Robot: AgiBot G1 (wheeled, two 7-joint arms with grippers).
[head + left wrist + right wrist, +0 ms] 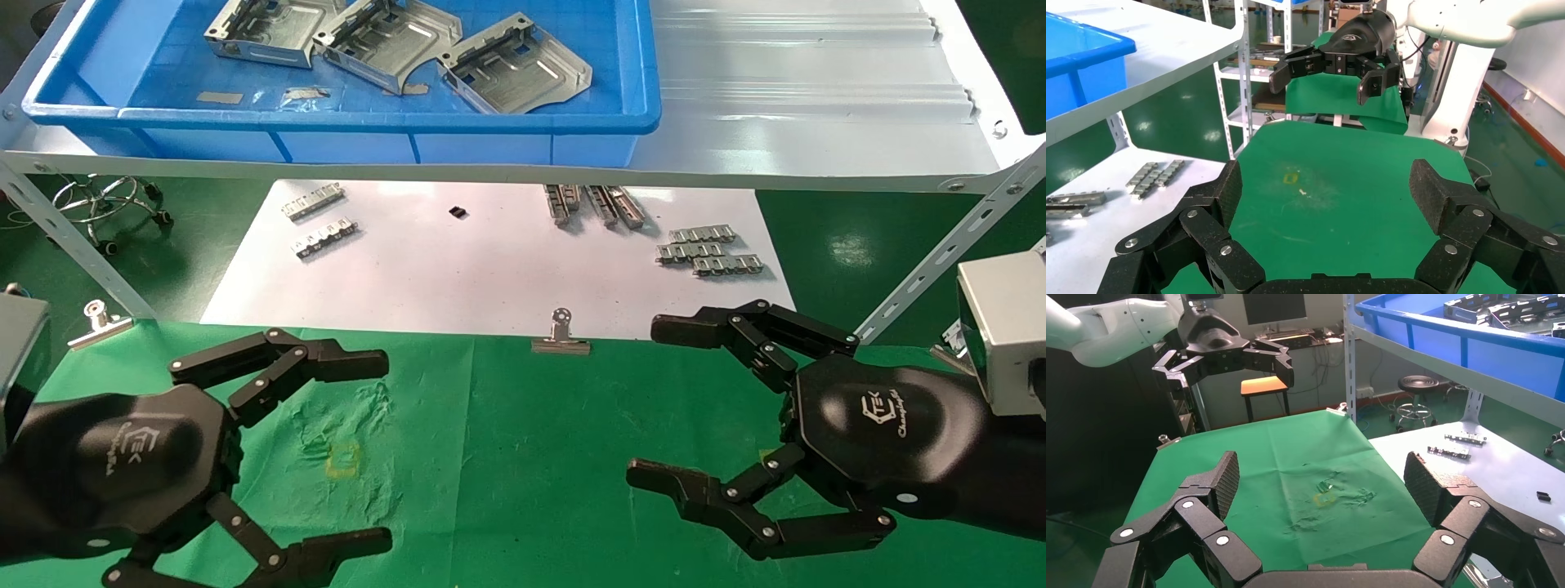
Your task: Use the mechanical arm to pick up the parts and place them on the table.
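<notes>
You have three silver stamped sheet-metal parts (392,45) lying side by side in the blue plastic bin (245,122), which sits on the silvery metal shelf (817,98) above and behind the work area. No part is on the wrinkled green cloth table (507,457) with its faint yellow mark (343,461).

Your glossy black left gripper (384,449) hovers over the near left of the cloth, fingers spread wide, holding nothing. Your right gripper (654,404) hovers opposite it over the near right, likewise spread and empty.

Beyond the cloth, a white sheet (458,278) carries small silver linked strips (707,251). A silver binder clip (560,336) pins the cloth's far edge.
</notes>
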